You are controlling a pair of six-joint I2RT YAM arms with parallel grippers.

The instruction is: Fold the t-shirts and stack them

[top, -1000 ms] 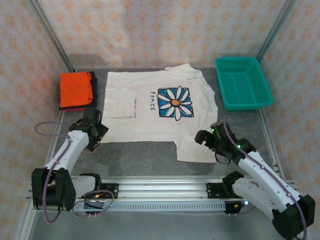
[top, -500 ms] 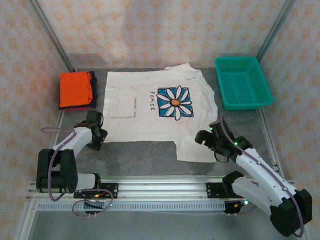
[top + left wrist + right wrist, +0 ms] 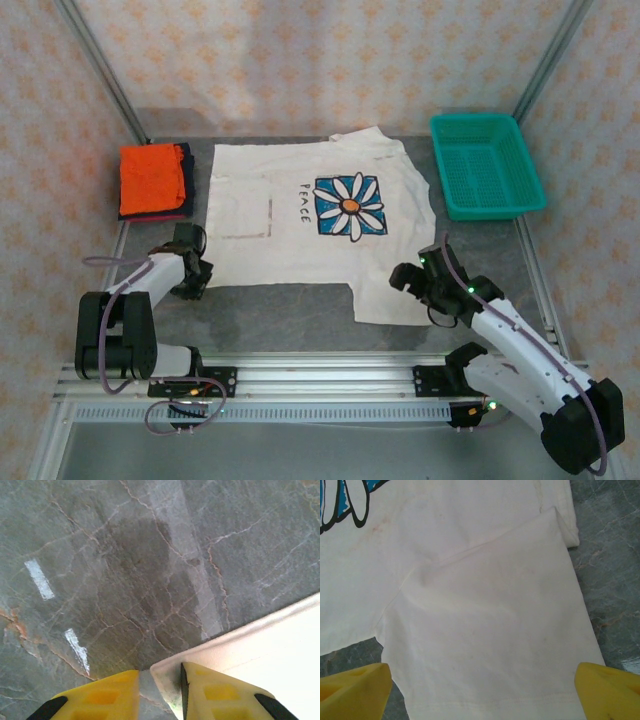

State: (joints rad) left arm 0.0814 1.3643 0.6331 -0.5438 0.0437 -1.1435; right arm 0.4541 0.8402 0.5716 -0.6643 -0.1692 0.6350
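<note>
The white t-shirt (image 3: 290, 235) with the blue daisy and "PEACE" lies flat in the middle of the table. My left gripper (image 3: 194, 272) is low at its near-left hem corner. In the left wrist view that gripper (image 3: 160, 677) has a narrow gap, with the shirt corner (image 3: 170, 672) lying in it against the right finger and bare table beside the left finger. My right gripper (image 3: 410, 277) stands wide open over the near-right sleeve (image 3: 490, 620), one yellow fingertip off each side of it. A folded orange t-shirt (image 3: 150, 177) lies on a navy one (image 3: 186, 160) at the far left.
A teal mesh basket (image 3: 475, 119) stands at the far right, with nothing seen inside. Grey marbled table top (image 3: 125, 570) shows to the left of the shirt's corner. Metal frame rails run along the table's sides and near edge.
My left arm has dropped down to the shirt's near-left corner and its jaws have narrowed from wide to a small gap. The right arm has barely shifted.
</note>
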